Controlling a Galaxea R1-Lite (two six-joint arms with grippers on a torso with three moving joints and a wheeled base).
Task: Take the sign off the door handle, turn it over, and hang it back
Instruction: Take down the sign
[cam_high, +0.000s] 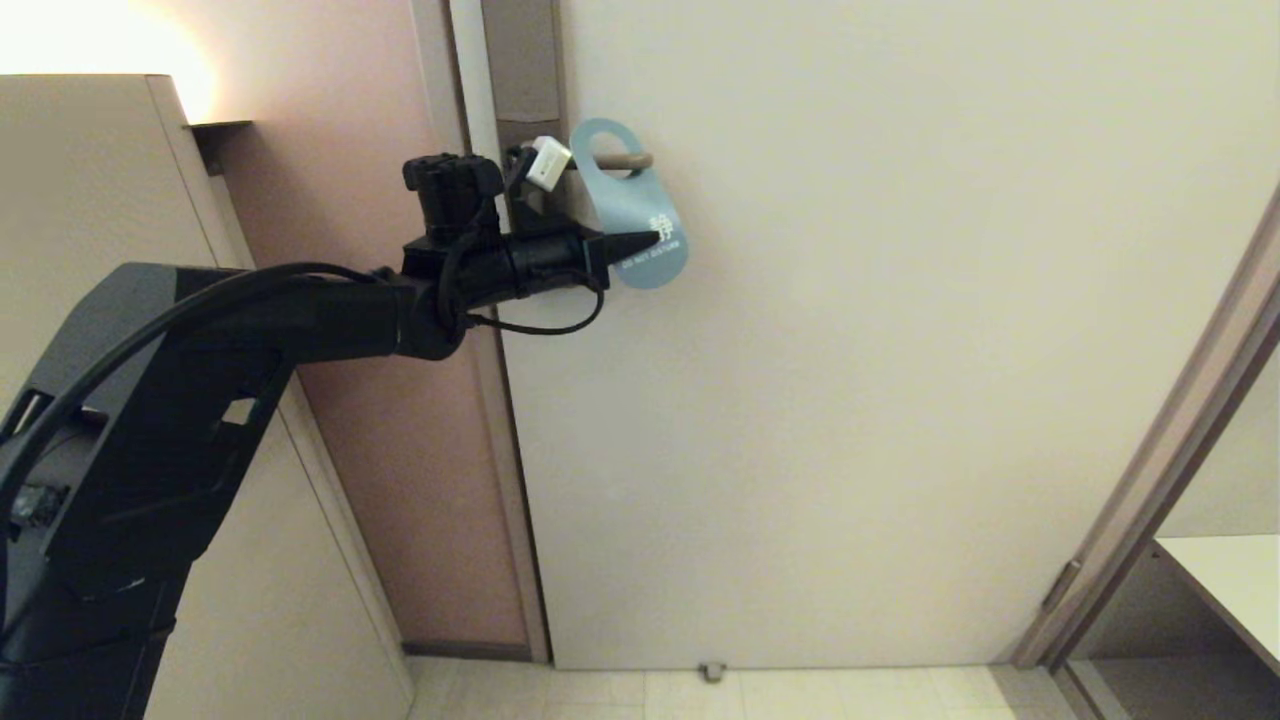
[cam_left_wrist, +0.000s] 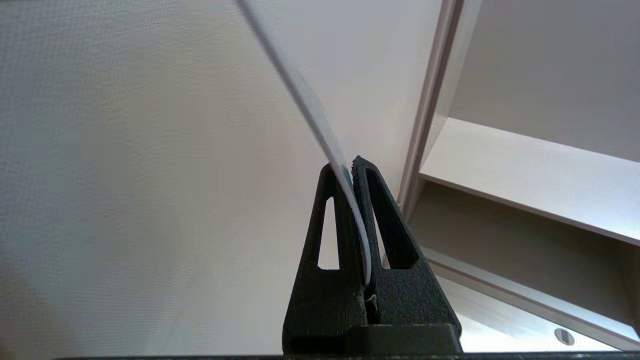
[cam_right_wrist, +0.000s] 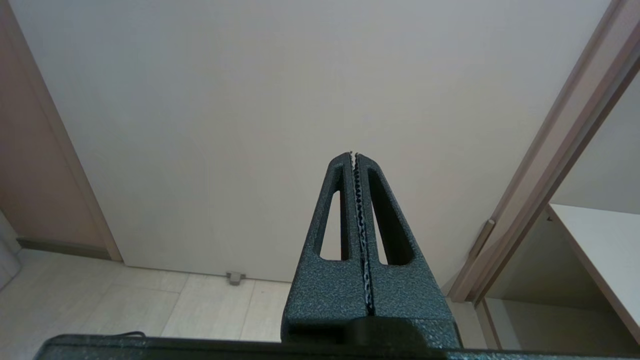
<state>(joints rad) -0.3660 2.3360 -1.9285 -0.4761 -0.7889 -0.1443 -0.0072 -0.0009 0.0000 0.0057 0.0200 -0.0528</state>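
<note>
Item: the sign (cam_high: 632, 215), a flat blue door hanger with rounded ends, was recorded on the door (cam_high: 900, 400), near its latch edge. Its round hole was looped over the door handle (cam_high: 622, 160), a slim horizontal lever whose rounded end was seen protruding through the hole. The blue face was turned outward. A large white character was printed on the lower half; beneath it a line of small white lettering was noted, apparently "DO NOT DISTURB", though it was too small to be read with certainty. The reverse face was hidden. In the left wrist view the sign (cam_left_wrist: 320, 135) was seen edge-on only, as a thin pale strip.

Item: the left gripper (cam_high: 650, 238) was extended level to the sign's lower half, its fingers closed tight upon the sheet, which was pinched between the pads. Part of the printed character was covered by the fingertips.

Item: the backplate of the handle was largely concealed behind the left wrist and a white block (cam_high: 549, 163) mounted there; no keyhole could be made out.

Item: the right gripper (cam_right_wrist: 356, 165) was absent from the head view. In its own wrist view its toothed fingers were pressed fully together, nothing between them, pointed at the lower door.
</note>
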